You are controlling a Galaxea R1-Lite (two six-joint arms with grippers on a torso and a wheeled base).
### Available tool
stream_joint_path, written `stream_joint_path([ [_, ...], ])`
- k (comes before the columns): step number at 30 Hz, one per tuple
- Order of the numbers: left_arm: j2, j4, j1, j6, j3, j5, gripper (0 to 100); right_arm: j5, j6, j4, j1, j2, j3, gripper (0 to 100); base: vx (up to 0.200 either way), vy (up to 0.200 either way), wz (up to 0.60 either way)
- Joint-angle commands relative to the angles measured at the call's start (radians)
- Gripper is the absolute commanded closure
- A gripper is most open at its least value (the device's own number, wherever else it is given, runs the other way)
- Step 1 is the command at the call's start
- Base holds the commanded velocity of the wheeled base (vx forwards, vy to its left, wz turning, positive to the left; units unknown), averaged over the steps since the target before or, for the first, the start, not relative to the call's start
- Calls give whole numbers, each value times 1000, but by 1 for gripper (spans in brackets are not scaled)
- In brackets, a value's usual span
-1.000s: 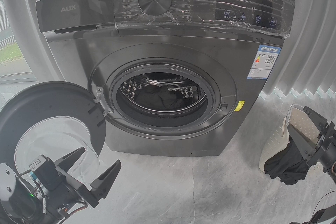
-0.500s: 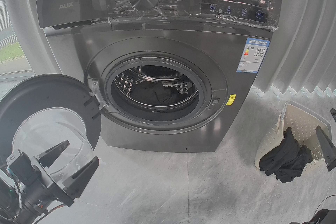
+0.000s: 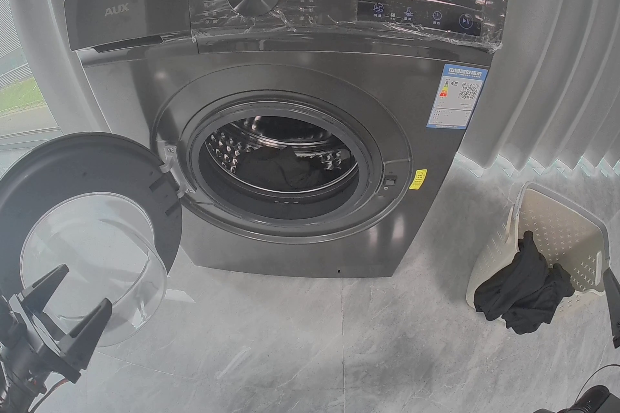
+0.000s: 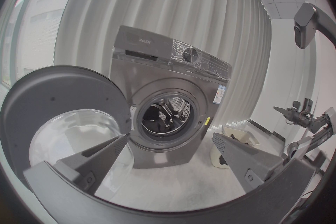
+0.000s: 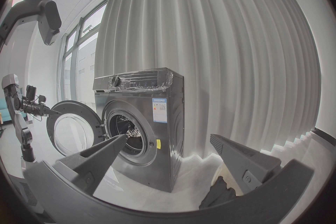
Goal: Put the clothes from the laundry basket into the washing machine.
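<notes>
Curtain (image 3: pixel 555 46) backdrop; dark clothes (image 3: pixel 281 168) inside drum (image 3: pixel 223 146)

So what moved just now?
Both claws pulled back, open and empty: the left claw drew back from the washing machine, and the right claw backed off the laundry basket. The head view shifted too. The black clothes lie in the basket as before, and the door stays open.

The grey tiled floor (image 3: pixel 361 343) is carrying the washing machine (image 3: pixel 290 66), which is standing squarely on it. To the machine's right and apart from it, the laundry basket (image 3: pixel 565 237) is sitting tilted on the tiles. The black clothes (image 3: pixel 523 295) are spilling over its low edge, seemingly touching the floor.
</notes>
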Motion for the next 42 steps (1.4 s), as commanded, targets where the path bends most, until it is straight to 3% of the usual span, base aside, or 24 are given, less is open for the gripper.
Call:
stream_joint_path([
  [1,-138,59,110,38,17,-15,0,26,1,70,-52,-150,-25,0,0,0,0],
  [7,-258,227,171,53,17,-52,0,39,1,85,-81,-200,-23,0,0,0,0],
  [13,-465,429,275,55,16,-189,0,39,3,182,-80,-306,31,0,0,0,0],
  [16,-536,515,320,67,11,-209,0,29,9,255,-81,-352,35,0,0,0,0],
  [18,-536,515,320,67,11,-209,0,29,9,255,-81,-352,35,0,-200,0,0],
  [19,-594,581,348,93,16,-212,0,-7,10,278,-81,-348,35,0,-200,0,0],
  [21,-617,604,361,98,16,-203,0,-33,12,329,-84,-348,35,0,-200,0,0],
  [24,-618,625,366,84,17,-193,0,-71,9,553,-101,-355,35,0,-67,0,0],
  [26,-618,659,368,75,17,-173,0,-54,14,671,-159,-427,21,0,0,0,0],
  [28,-618,704,371,67,16,-160,0,-51,18,682,-158,-437,11,0,0,0,0],
  [33,-617,691,392,63,17,-153,0,-54,27,648,-156,-424,23,0,0,0,0],
  [35,-617,693,440,40,16,-152,0,-33,40,643,-155,-424,26,0,-100,0,0],
  [38,-617,693,452,63,17,-126,0,13,38,643,-155,-424,26,0,-200,0,0],
  [42,-617,693,453,50,17,-101,0,44,10,654,-155,-424,23,0,-100,0,0],
])
